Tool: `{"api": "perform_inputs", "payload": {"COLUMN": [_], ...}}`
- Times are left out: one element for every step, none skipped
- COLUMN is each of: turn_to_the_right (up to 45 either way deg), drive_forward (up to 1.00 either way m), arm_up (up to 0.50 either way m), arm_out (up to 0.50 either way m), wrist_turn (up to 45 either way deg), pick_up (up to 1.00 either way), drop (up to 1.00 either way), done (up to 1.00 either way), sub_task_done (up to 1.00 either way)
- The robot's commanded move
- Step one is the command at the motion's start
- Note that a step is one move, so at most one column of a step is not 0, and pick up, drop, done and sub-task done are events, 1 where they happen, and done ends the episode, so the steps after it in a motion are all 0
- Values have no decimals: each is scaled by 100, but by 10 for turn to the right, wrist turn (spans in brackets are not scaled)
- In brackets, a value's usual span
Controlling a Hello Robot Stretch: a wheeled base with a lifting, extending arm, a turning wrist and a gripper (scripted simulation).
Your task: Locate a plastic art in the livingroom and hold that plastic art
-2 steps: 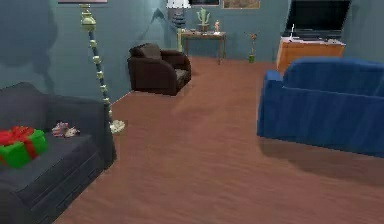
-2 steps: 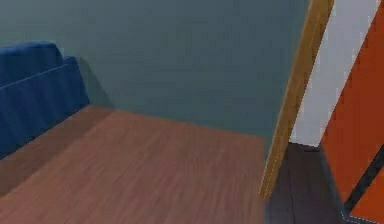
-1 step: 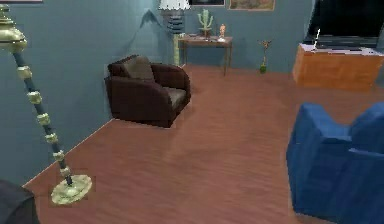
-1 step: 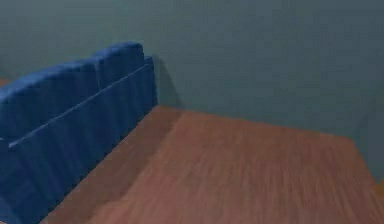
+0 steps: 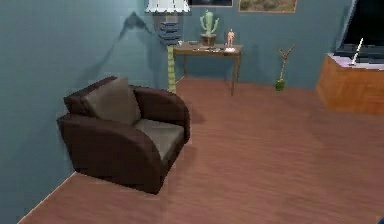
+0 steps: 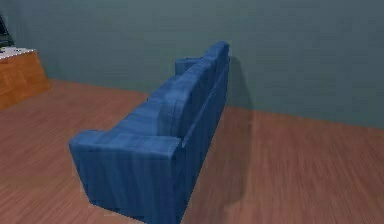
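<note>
- target, my guess: small pink figure (image 5: 230, 39) standing on the tabletop (image 5: 205, 49) at the far wall, toward its right end; too small to confirm it's the plastic art
- other candidate on the same tabletop: green cactus-shaped piece (image 5: 208, 23), around the middle
- pink figure stands upright, long axis vertical; which way it faces can't be told
- claw: state cannot tell from these pictures
- step in hand, as I judge it: search is nearly done, now drive up to the tabletop
- brown armchair (image 5: 125, 128) sits well in front of the tabletop, to its left; open floor runs straight to the tabletop's front right, so take that lane
- striped floor lamp (image 5: 171, 58) is just beside the tabletop's left end, potted plant (image 5: 281, 76) near its right end; park between them, arm side toward the tabletop
- blue sofa (image 6: 165, 130) lies on the arm side, well apart from the tabletop; watch it while turning
- reach in level and grip the figure across its vertical axis
</note>
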Motion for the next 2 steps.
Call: {"api": "perform_inputs", "payload": {"turn_to_the_right": [150, 0], "drive_forward": [0, 100], "arm_up": [0, 0], "arm_out": [0, 0], "wrist_turn": [0, 0], "pick_up": [0, 0], "drop": [0, 0], "done": [0, 0], "sub_task_done": [0, 0]}}
